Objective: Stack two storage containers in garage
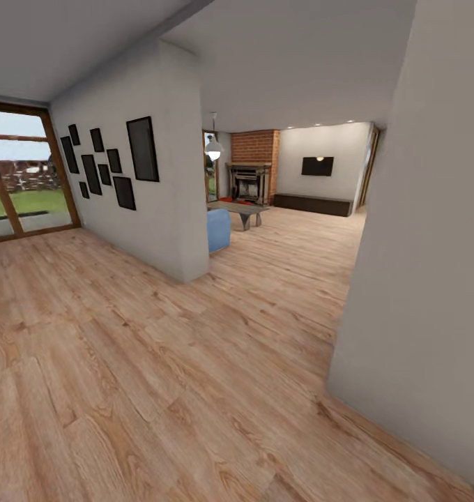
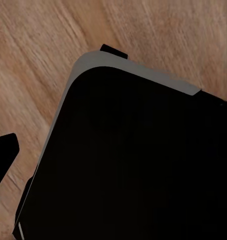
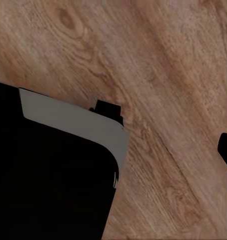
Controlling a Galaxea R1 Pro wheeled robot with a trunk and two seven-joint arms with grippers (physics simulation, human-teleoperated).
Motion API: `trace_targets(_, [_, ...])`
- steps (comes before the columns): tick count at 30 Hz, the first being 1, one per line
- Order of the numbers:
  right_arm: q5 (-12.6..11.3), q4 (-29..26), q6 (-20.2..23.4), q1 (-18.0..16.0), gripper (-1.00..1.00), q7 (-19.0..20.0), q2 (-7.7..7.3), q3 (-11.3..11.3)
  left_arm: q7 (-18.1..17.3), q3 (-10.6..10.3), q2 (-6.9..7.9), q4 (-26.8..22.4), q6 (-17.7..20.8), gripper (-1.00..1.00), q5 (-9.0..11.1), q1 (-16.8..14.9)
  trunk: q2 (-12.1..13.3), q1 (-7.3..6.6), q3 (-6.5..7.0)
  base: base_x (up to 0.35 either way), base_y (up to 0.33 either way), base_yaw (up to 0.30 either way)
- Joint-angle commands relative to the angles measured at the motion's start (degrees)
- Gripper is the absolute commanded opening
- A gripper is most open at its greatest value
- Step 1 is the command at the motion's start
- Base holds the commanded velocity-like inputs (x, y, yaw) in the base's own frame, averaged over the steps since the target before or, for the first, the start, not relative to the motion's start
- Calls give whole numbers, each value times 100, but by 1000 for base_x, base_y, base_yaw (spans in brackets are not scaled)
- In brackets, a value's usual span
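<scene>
The living room lies far ahead down a passage of light wood planks, with its dark fireplace (image 1: 249,183) under a red brick chimney (image 1: 255,146). A small orange-red patch (image 1: 226,200) sits on the floor beside the fireplace, too small to tell whether it is a storage container. The garage and its floor are out of view. One dark fingertip (image 2: 3,156) shows in the left wrist view and another dark fingertip (image 3: 226,150) in the right wrist view, both hanging over bare planks with nothing in them. Whether either gripper is open or shut cannot be told.
A white wall corner (image 1: 185,230) hung with black frames juts in at left, and a plain wall (image 1: 425,279) closes the right. Between them stand a blue seat (image 1: 219,229) and a low table (image 1: 240,209). A wood-framed glass door (image 1: 21,181) is at far left. My black base (image 2: 133,165) sits below the wrists.
</scene>
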Motion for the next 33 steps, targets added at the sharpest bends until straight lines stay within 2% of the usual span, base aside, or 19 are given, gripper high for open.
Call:
trace_targets(1, [-58,17,-34,-7,100,34,1,40,3,3,-2,-5,-11,100,22,1,-2,3,-5,320,0,60])
trace_targets(33, [8,17,-38,-7,100,38,1,83,3,2,-2,-5,-7,100,23,1,-2,3,-5,320,0,3])
